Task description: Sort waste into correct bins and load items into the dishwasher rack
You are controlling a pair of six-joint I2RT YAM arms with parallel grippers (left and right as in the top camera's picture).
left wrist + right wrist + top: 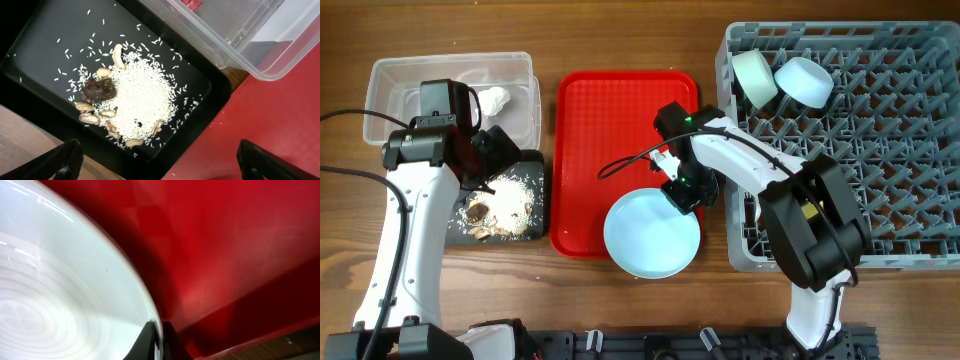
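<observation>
Overhead: wooden table (pixel 570 300); right fingers (pixel 149 341) pinch the pale blue plate (pixel 650 240); left fingers (pixel 60 161) spread wide over black tray (pixel 40 50).

I am not finding any word, number, brand or sign that I can read in any of the three views. The red wrapper (pixel 192 4), seen through the clear tub (pixel 260 50) at the top edge of the left wrist view, is showing a few white marks. They are coming through too small and cropped for me to make out.
</observation>
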